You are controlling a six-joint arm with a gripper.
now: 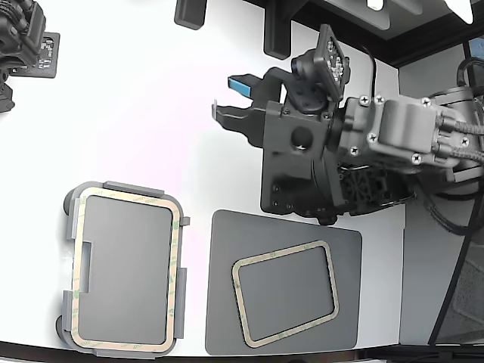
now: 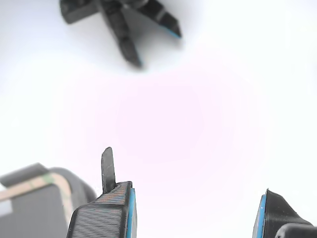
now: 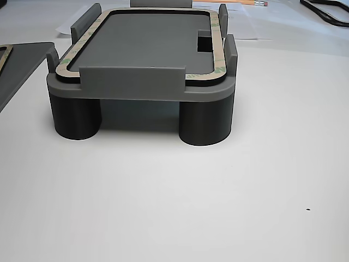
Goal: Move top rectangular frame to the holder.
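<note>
Rectangular frame [image 1: 125, 270] seated in holder [image 1: 76, 227]; 1 frame [image 1: 285, 293] on mat [image 1: 221, 302]; jaws spread, empty.

A white worktop [image 1: 136, 98] fills most of the scene, brightly and evenly lit, almost glaring. Its far edge meets dark black fixtures [image 1: 333, 19]. In the other view, a pencil [image 3: 253, 3] lies at the back

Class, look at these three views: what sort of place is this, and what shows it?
Probably a robotics lab bench for assembly trials: a white table, a robot arm's open end effector, and a grey holder fitted with a tan frame.
</note>
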